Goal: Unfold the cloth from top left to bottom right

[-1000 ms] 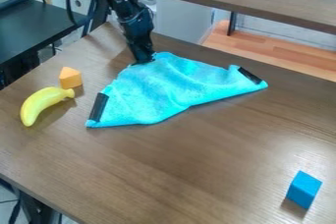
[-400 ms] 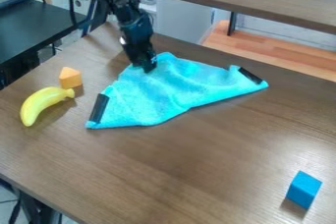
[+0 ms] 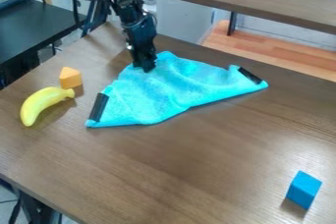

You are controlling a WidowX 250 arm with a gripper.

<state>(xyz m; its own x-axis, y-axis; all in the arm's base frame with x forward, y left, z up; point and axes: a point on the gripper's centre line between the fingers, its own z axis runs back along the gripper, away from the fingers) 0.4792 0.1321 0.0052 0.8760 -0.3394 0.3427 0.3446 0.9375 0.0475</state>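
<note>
Camera view: jaws at upper left of the cloth (image 3: 174,88), open or closed, cannot tell. They sit slightly farther over it than a second ago; its outline barely differs, so unfolding likely remains. Bench (image 3: 190,169) runs lower right toward blue block (image 3: 304,189); far edge near cloth's top.

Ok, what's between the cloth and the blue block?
Just bare tabletop between the cloth and the blue block, as the camera view shows.
</note>
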